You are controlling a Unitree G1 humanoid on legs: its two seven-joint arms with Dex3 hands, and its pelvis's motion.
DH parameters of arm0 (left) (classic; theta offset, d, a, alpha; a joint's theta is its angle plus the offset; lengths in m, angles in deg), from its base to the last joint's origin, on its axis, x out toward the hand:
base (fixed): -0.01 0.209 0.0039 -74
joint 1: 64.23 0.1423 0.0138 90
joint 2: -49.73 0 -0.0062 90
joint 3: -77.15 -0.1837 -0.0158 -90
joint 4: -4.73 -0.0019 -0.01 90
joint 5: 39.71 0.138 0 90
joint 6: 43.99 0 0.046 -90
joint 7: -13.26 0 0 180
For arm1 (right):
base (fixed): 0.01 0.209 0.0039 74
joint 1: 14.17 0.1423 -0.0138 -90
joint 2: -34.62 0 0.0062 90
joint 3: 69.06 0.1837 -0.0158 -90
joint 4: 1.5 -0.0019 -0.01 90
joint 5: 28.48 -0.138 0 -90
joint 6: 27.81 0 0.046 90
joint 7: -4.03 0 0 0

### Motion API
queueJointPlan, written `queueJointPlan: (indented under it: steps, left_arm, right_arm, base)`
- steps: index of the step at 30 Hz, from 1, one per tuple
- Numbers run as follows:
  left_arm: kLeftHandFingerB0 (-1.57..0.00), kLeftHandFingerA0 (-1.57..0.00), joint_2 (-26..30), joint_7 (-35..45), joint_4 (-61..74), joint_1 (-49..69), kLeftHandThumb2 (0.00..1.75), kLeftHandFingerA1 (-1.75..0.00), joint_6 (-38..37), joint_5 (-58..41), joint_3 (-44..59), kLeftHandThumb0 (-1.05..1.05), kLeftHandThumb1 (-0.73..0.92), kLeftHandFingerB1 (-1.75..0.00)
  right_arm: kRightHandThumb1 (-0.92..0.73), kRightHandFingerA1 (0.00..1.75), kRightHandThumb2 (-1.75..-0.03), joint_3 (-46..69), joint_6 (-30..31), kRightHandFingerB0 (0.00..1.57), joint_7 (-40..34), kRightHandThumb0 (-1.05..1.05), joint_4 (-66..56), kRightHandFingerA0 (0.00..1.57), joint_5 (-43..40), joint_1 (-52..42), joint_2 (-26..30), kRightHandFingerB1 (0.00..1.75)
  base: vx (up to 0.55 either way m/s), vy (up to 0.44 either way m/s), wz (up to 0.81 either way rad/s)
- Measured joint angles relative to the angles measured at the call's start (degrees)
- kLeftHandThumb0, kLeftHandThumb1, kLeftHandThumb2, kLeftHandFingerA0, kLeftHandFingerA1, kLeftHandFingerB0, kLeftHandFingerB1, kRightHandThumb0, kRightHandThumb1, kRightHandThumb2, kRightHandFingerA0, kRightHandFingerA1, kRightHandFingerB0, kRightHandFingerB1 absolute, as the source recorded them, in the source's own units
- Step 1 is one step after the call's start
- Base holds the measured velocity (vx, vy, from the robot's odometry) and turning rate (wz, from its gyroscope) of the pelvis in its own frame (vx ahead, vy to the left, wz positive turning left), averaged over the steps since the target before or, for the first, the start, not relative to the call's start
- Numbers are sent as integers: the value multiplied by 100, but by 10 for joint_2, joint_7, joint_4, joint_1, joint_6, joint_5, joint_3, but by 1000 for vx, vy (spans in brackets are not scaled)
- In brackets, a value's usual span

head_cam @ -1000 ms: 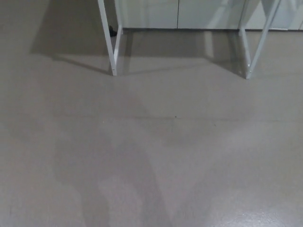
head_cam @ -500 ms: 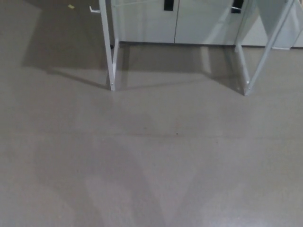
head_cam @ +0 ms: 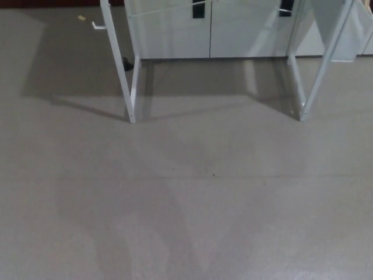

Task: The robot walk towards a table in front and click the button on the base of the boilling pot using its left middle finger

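Walking phase, neither robot hand in view so finger state unknowable, boiling pot out of frame above the white bench legs (head_cam: pixel 129 87): best kept centred between those 2 leg pairs across bare grey floor (head_cam: pixel 192 204).

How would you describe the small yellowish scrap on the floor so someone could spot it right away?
Start at the white table legs on the picture's left, standing on the grey floor. Look up and left of them, near the top edge, inside the table's shadow. The yellowish scrap lies there, the only warm-coloured bit, left of a small white piece.
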State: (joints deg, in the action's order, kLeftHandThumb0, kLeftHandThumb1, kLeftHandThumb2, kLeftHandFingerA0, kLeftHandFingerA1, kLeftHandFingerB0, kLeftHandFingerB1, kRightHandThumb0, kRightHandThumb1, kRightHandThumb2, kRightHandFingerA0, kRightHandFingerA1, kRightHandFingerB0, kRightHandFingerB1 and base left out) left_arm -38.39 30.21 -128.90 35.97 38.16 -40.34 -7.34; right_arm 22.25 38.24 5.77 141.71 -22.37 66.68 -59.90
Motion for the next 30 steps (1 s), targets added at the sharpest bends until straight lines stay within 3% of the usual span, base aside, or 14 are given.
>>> queueJointPlan:
  steps: [14,30]
  left_arm:
    - [-43,-56,6,-3,-1,0,55,-45,0,0,-2,-17,52,-35]
    - [-43,-58,5,-7,4,5,55,-45,-5,4,-9,-18,52,-35]
  right_arm:
    - [-48,57,-54,-12,-3,55,-5,-22,-4,86,9,-1,-2,48]
    - [-47,58,-54,-19,-10,56,-17,-23,3,88,20,1,6,48]
  base:
    - [106,95,3]
    - [107,-116,1]
